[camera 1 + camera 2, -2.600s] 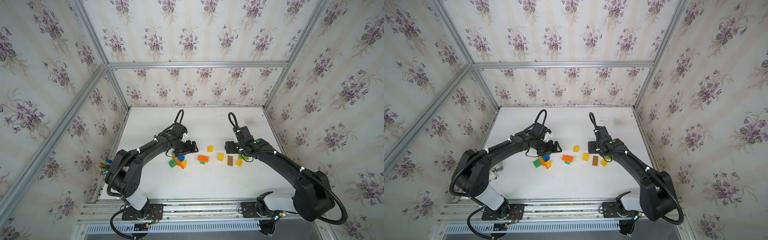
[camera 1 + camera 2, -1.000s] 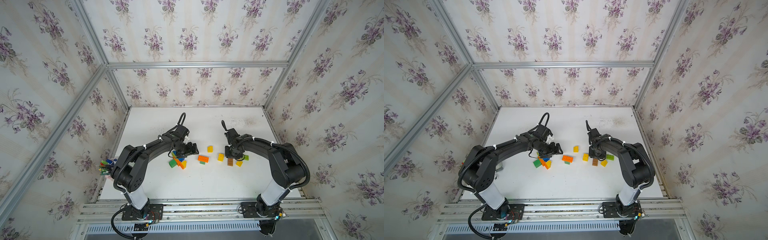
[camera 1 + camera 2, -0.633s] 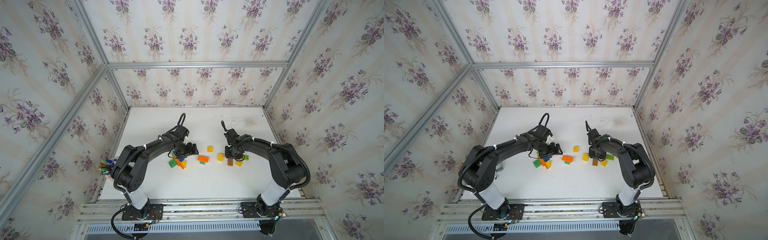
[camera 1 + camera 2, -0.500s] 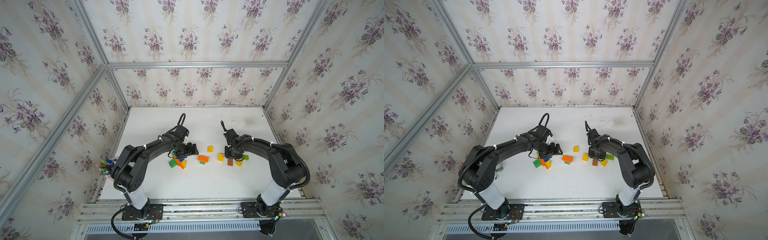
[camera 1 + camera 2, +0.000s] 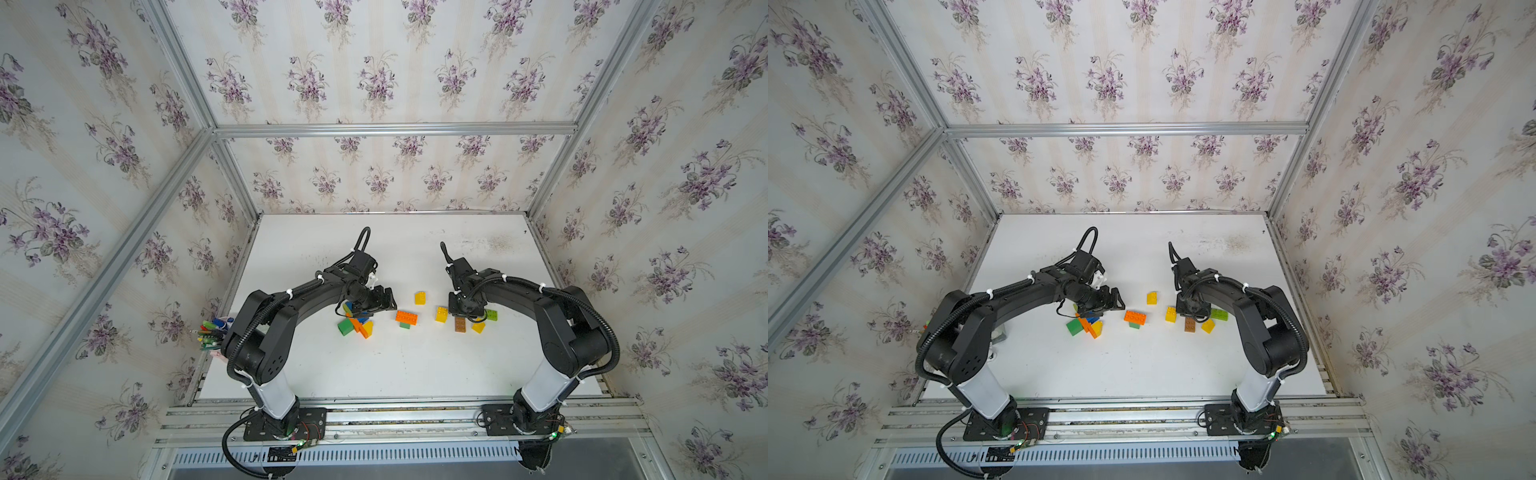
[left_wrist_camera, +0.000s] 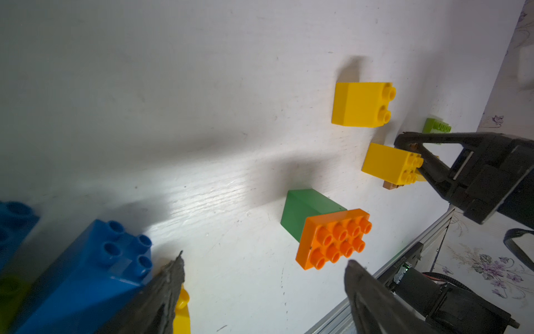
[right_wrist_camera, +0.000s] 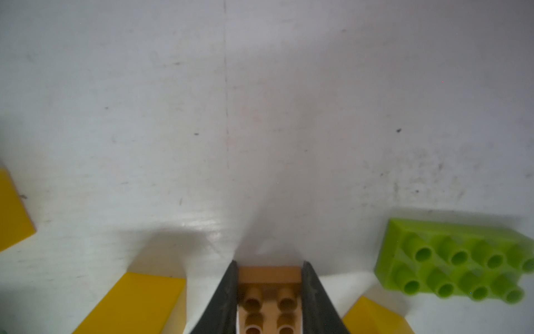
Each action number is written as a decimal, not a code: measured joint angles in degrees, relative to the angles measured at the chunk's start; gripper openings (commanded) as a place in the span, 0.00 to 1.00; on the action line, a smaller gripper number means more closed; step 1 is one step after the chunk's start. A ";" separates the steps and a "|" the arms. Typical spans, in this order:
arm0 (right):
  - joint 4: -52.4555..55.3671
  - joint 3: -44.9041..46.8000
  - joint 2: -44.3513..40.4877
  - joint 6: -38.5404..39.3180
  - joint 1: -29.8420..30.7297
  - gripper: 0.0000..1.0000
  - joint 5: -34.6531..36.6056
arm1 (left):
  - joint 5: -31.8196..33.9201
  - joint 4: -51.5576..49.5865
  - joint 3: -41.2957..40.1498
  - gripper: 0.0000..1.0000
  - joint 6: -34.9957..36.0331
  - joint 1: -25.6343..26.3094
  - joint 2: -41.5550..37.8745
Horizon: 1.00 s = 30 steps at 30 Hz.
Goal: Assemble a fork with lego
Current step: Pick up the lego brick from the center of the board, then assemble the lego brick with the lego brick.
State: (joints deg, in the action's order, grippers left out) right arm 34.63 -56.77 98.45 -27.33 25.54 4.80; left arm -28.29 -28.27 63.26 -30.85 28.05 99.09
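While the right gripper [image 7: 268,267] is pinching the brown brick [image 7: 270,289], the left gripper [image 6: 265,258] is hanging wide open, gripping nothing.

Right jaws are pressing both long sides of the brown brick, which is lying studs-up, apparently on the white table [image 5: 395,365], between a square yellow brick [image 5: 441,314] and a tilted yellow brick [image 5: 478,327], with the lime brick [image 7: 456,260] near. Left gripper is hovering over a touching cluster: blue brick [image 6: 86,274], green brick [image 5: 344,327], long orange brick [image 5: 360,328]. Between the arms the orange plate [image 6: 332,240] is sitting on a small green block [image 6: 303,211]; a lone yellow brick [image 5: 420,297] is standing further back. Coloured pens [image 5: 212,330] are lying off the table's left edge.
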 measured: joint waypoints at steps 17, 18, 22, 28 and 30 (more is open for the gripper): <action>0.42 -3.85 -12.55 20.87 3.06 0.24 -6.14 | -2.89 -1.31 2.12 0.86 -1.14 0.00 0.59; 0.04 -4.15 -12.96 22.86 3.69 0.23 -7.34 | -2.89 -1.31 2.10 0.86 -1.38 0.00 0.50; -0.55 -4.96 -13.27 31.04 8.61 0.20 -11.52 | -2.93 -1.40 2.01 0.86 -1.55 -0.35 0.04; -0.31 -6.14 -12.33 41.59 13.03 0.20 -16.63 | -2.97 -1.68 0.61 0.86 -1.49 -2.80 -2.27; -0.02 -7.23 -11.61 44.00 14.08 0.20 -17.92 | -2.99 -1.88 -0.46 0.86 -1.36 -4.44 -3.48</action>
State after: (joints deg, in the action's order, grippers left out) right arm 34.61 -64.01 86.85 16.67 39.62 -13.13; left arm -31.29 -30.15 62.81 -32.21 23.62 95.61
